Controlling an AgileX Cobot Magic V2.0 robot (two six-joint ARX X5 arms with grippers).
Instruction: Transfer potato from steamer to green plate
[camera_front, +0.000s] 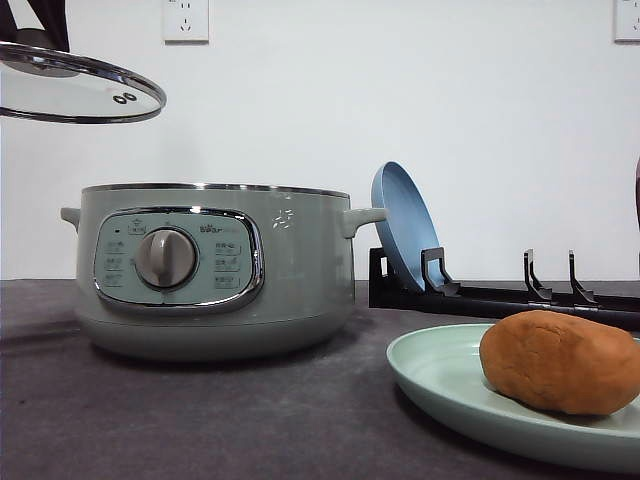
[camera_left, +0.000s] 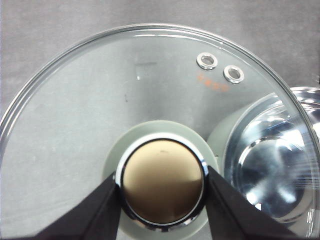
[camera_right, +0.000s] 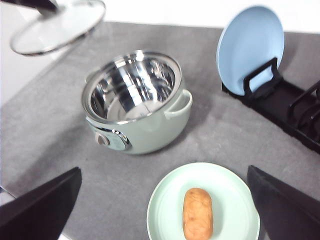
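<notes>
While one potato (camera_right: 197, 213) lies on its side in the middle of the one green plate (camera_right: 165, 210), one steamer (camera_front: 210, 270) stands open on the dark table (camera_front: 150, 420), its steel bowl bare inside. One blue plate (camera_right: 250, 47) leans upright in a black rack (camera_right: 290, 107) behind the green one. One glass lid (camera_left: 100, 110) hangs in the air, off to the steamer's side. The left gripper (camera_left: 162, 187) is clamped on the lid's knob (camera_left: 162, 187), a dark finger (camera_left: 95, 215) pressed to each side of its chrome ring. The right gripper (camera_right: 165, 207) sits above the green plate with fingers spread wide, holding nothing; its tips seem clear of the potato, though they run off the frame.
</notes>
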